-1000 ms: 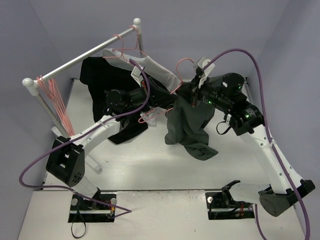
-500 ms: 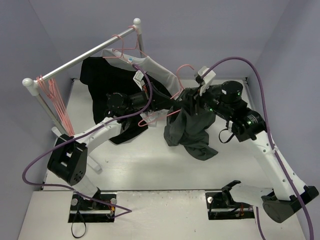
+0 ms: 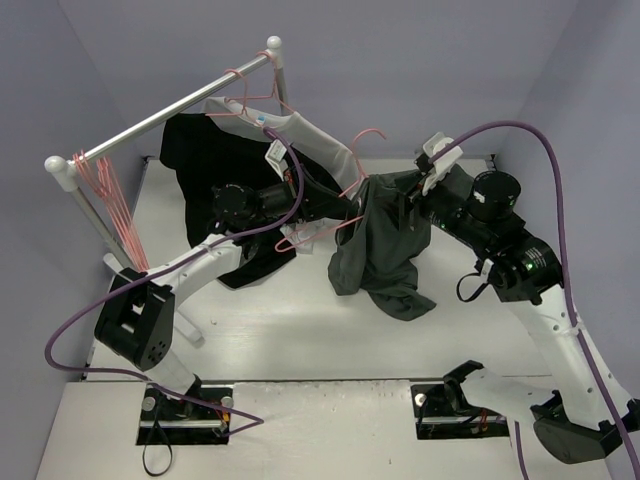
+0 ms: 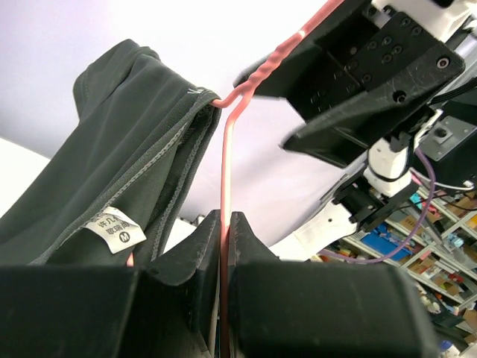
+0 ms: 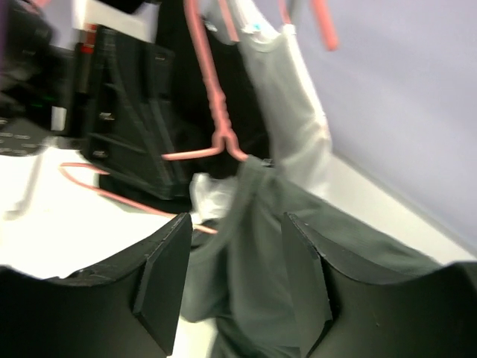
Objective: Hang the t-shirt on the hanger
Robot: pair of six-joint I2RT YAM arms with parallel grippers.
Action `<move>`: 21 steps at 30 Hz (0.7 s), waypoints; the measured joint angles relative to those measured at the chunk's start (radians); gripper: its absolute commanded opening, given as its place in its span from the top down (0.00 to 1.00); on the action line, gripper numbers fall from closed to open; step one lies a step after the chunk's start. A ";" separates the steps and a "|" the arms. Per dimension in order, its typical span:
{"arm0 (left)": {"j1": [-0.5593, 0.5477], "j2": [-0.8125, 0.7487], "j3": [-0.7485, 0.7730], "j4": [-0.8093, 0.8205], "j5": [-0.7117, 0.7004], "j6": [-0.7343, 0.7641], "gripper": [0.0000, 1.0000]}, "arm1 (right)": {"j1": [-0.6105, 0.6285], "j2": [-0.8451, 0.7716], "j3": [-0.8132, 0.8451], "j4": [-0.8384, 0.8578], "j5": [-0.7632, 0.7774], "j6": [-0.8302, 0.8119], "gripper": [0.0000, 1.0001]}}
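Over the white table (image 3: 300,330), the t-shirt (image 3: 380,250) droops bunched — dark grey-green.

Soft, even light throughout; the right wrist view is blurred.

The t-shirt (image 3: 385,250) hangs between the two arms, its collar over one end of the hanger (image 4: 226,170) and its lower edge on the surface (image 3: 300,340). The hanger sits between the left fingers (image 4: 190,257), left of the t-shirt; the right fingers (image 5: 168,276) are at its right. Behind and left, a rail (image 3: 165,115) carries one shirt (image 3: 215,160), a second shirt (image 3: 310,135) right of it, and spare hangers (image 3: 105,195) at its left end.
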 measured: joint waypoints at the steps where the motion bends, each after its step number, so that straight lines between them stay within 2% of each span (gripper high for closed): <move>1: 0.000 0.000 0.000 -0.006 0.001 0.006 1.00 | 0.000 0.000 0.000 -0.002 0.021 -0.015 0.50; 6: 0.000 -0.011 -0.020 -0.063 0.004 0.048 1.00 | -0.001 0.029 0.013 -0.011 0.089 -0.107 0.47; 12: 0.000 -0.034 -0.029 -0.125 0.010 0.080 1.00 | -0.002 0.089 0.022 -0.012 0.092 -0.192 0.42; 21: 0.000 -0.081 -0.030 -0.172 0.028 0.110 1.00 | -0.002 0.123 0.022 -0.014 0.081 -0.272 0.43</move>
